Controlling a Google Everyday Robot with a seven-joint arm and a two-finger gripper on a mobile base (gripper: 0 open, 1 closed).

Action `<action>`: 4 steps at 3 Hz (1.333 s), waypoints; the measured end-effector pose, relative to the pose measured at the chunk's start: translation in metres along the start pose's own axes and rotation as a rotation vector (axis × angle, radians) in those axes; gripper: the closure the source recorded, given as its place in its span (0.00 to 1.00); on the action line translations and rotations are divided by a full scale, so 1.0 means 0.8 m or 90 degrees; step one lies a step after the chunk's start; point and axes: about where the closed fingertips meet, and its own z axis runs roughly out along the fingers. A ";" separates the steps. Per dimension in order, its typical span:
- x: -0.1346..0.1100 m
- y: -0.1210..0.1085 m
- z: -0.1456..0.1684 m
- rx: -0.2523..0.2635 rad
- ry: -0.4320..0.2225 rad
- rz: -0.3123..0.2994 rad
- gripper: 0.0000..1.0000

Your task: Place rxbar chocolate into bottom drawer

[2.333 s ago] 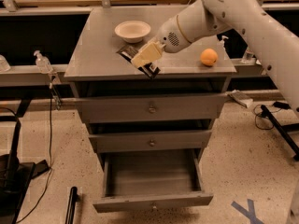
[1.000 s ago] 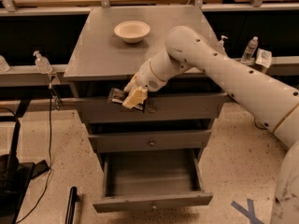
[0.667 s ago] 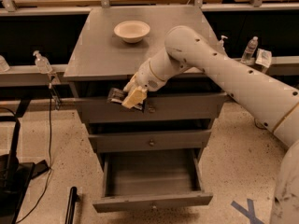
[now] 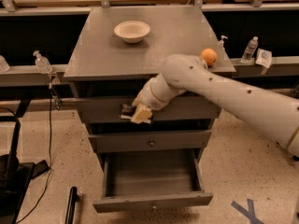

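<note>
Lower than a moment ago, our gripper point(image 4: 141, 114) hangs before the top drawer point(image 4: 196, 109), pinching the rxbar chocolate point(image 4: 126, 111), which juts left roughly level, and we see the open bottom drawer point(image 4: 152, 200) straight below, slightly nearer.

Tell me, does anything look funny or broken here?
Nothing is spilled or broken. The bottom drawer stands open, and the gripper holds the rxbar chocolate in front of the top drawer. Only the orange sits near the edge of the cabinet top.
</note>
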 end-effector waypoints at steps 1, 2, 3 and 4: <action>0.083 0.040 0.052 0.000 -0.009 -0.052 1.00; 0.103 0.052 0.074 -0.013 -0.018 -0.067 1.00; 0.103 0.052 0.074 -0.013 -0.018 -0.067 1.00; 0.149 0.041 0.094 0.000 0.016 -0.058 1.00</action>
